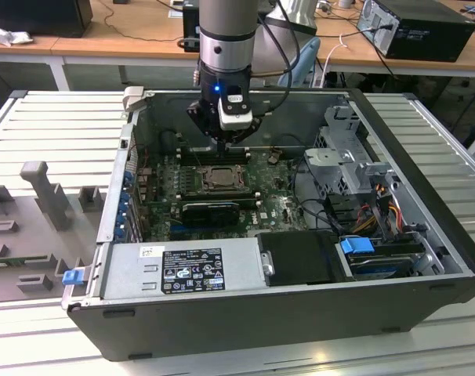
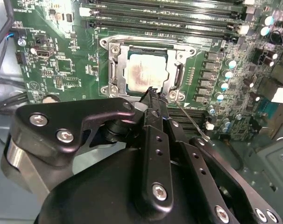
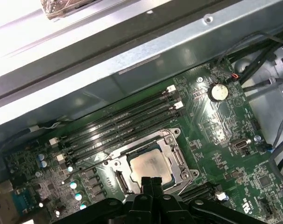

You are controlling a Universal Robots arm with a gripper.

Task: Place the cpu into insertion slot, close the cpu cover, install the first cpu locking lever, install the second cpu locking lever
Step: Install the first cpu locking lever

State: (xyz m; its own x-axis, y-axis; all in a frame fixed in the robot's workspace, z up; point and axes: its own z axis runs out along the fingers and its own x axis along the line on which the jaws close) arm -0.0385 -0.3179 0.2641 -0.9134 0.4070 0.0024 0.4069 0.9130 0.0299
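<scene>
The cpu [image 2: 146, 74], pale silver and square, lies flat in the insertion slot [image 2: 105, 43] on the green board. The silver cpu cover [image 2: 114, 70] lies down around it as a frame. A thin wire locking lever [image 2: 190, 119] runs slantwise away from one corner of the socket. My gripper [image 2: 152, 93] hangs just above the socket's edge, fingers shut together with nothing between them. In the first wrist view the gripper [image 3: 151, 179] is at the rim of the cpu [image 3: 151, 165]. In the exterior view the gripper [image 1: 224, 142] is over the cpu [image 1: 219, 177].
Long black memory slots [image 2: 169, 18] run beside the socket. A black card [image 1: 210, 210] sits on the near side of it. The open case holds a power supply [image 1: 183, 270], a drive cage [image 1: 355, 149] and loose cables [image 1: 378, 211].
</scene>
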